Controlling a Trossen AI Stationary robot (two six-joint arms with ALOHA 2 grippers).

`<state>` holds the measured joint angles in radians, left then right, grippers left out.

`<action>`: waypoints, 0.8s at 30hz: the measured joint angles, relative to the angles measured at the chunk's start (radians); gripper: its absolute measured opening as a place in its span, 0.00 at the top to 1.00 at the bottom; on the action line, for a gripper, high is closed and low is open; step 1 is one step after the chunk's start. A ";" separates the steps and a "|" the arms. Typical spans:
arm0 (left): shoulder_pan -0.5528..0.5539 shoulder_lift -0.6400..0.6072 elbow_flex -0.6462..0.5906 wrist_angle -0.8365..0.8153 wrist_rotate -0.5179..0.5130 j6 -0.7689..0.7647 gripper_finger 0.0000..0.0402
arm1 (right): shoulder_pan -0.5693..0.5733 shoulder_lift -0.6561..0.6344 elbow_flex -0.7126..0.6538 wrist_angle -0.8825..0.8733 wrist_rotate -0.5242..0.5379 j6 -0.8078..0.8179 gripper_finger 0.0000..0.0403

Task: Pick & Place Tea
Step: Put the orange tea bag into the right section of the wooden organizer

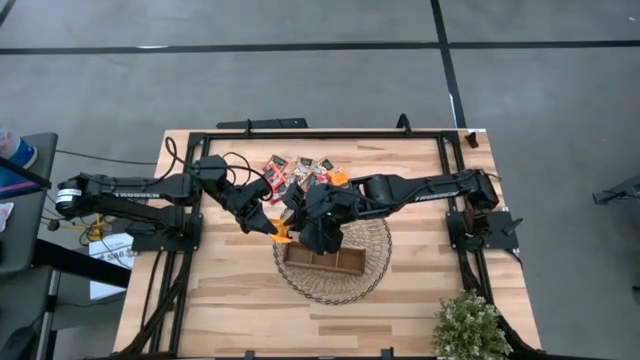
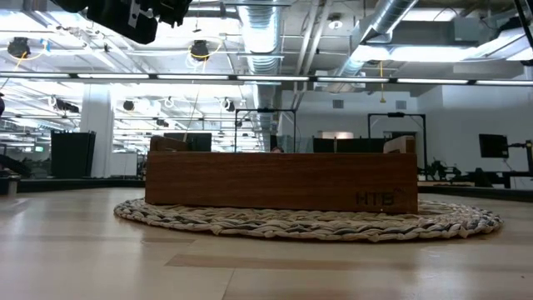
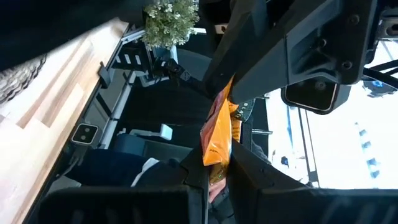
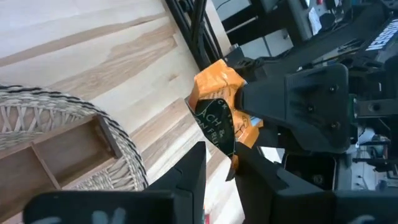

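Note:
An orange tea sachet [image 1: 284,236] with a dark label [image 4: 216,124] hangs in the air over the table, just left of the round wicker basket [image 1: 370,285]. The brown three-compartment tray [image 1: 322,263] stands on that basket. My left gripper [image 1: 272,228] comes from the table's left and is shut on the sachet. My right gripper [image 1: 298,228] reaches in from the right, slanting down, and is closing on the same sachet. More tea sachets [image 1: 300,170], red, orange and pale, lie on the table at the far middle. My left gripper pinches one end of the orange sachet [image 3: 216,167] between its two fingers, reaching in level from the table's left. The sachet stands out beyond the fingertips, lifted clear of the table. My right gripper has the sachet's opposite end [image 4: 227,152], by the dark label, between its two fingers. It comes slanting down from the right, and the sachet spans the short gap between the two grippers.
The basket [image 2: 308,221] and the tray [image 2: 279,179] fill the middle of the low view. A potted plant [image 1: 468,325] stands at the near right corner. Black frame rails [image 1: 320,133] run along the table's far and side edges.

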<state>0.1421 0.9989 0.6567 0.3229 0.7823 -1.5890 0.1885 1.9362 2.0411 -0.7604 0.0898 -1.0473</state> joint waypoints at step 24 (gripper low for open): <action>0.000 0.000 0.001 0.031 -0.048 0.117 0.90 | 0.010 -0.027 0.000 -0.028 0.018 0.116 1.00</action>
<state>0.1417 0.9989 0.6579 0.3538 0.7348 -1.4715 0.1986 1.9091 2.0411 -0.7885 0.1081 -0.9309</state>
